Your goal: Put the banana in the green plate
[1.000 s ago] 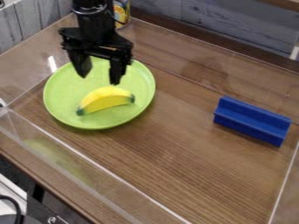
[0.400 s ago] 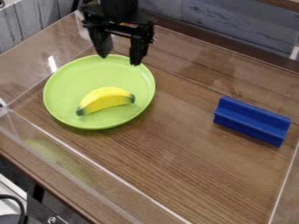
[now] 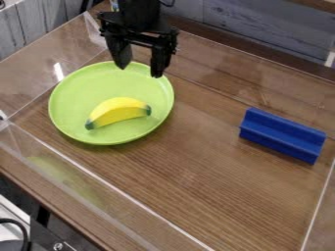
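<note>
Above the picture's top edge the black robot arm [image 3: 135,12] is cut off, so only its lower part shows, pointing straight down. Its black gripper [image 3: 140,65] hangs with jaws spread wide and empty over the far rim of the large round lime-green plastic plate [image 3: 71,122]. Inside that plate lies the small curved yellow toy banana [image 3: 117,112], while a blue rectangular block [image 3: 281,134] sits well apart on the wooden table [image 3: 197,186].

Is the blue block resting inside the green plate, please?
No, the blue block lies on the wooden table well to the right of the green plate, which holds only the banana.
</note>
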